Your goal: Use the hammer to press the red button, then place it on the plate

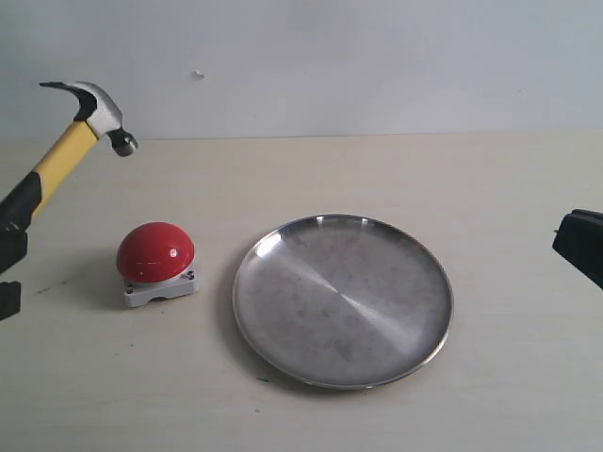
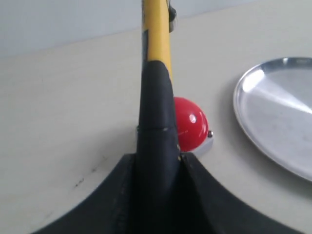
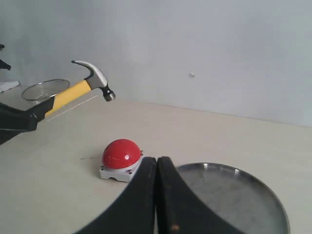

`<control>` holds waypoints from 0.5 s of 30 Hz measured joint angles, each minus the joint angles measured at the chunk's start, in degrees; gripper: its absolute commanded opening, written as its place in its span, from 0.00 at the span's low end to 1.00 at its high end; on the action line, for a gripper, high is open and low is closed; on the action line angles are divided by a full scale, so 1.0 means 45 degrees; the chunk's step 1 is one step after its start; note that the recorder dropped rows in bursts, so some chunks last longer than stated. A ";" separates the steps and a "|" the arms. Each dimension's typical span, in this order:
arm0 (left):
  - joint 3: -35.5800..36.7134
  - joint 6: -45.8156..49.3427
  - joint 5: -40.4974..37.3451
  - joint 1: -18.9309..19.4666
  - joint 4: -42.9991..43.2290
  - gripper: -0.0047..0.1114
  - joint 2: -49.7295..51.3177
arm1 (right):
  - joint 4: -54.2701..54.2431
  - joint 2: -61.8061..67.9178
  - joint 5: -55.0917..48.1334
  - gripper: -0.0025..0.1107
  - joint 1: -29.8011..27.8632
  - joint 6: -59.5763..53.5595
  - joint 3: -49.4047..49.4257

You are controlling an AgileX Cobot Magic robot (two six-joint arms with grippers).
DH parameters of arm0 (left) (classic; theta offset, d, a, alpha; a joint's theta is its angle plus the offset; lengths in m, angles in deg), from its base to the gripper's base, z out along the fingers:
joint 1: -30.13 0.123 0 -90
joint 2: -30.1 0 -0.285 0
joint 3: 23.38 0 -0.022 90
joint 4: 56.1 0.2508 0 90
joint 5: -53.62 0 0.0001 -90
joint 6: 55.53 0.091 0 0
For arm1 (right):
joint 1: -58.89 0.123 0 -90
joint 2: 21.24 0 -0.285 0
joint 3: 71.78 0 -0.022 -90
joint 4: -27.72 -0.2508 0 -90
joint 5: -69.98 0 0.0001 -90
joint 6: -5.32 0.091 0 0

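The plate (image 1: pixel 344 299) lies bare nearest, the red button (image 1: pixel 155 250) just beside it; the right gripper (image 3: pixel 157 165) waits, fingers pressed together; farther back the left gripper (image 2: pixel 158 161) clamps the hammer (image 1: pixel 71 141) by its black handle, head raised well clear of the button; an off-centre strike could glance off the glossy dome or twist the hammer in the grip.

We see our right gripper (image 3: pixel 156 163) with its two black fingers pressed together and nothing between them. The red button (image 3: pixel 121 153) sits on the table (image 3: pixel 204 131), well in from the edge along the wall. The plate (image 3: pixel 229 195) lies just beside it, not touching. The hammer (image 3: pixel 83 87) hangs tilted above the table, head uppermost, with its black handle in the left gripper (image 3: pixel 22 119). A round wire-rimmed thing (image 3: pixel 39 90) lies near the wall edge.
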 measured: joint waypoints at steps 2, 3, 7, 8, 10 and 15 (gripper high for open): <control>0.0130 0.0000 0.0175 0.0000 -0.0055 0.04 0.0621 | 0.0000 0.0000 0.0000 0.02 0.0000 0.0000 0.0000; 0.0193 -0.0010 0.0177 0.0000 -0.0082 0.04 0.1021 | 0.0000 0.0000 0.0000 0.02 0.0000 0.0000 0.0000; 0.0224 -0.0437 -0.0038 0.0000 -0.0179 0.04 0.2670 | -0.0195 0.0000 0.0000 0.02 0.0000 0.0000 0.0000; 0.0224 -0.0560 -0.0132 0.0000 -0.0218 0.04 0.3072 | -0.0220 0.0000 0.0000 0.02 0.0000 0.0000 0.0000; 0.0224 -0.0590 -0.0160 0.0000 -0.0195 0.04 0.3636 | -0.0249 0.0000 0.0000 0.02 0.0000 0.0000 0.0000; -0.0031 -0.0637 -0.0268 0.0000 -0.0195 0.04 0.3503 | -0.0296 0.0000 0.0000 0.02 0.0000 0.0000 0.0000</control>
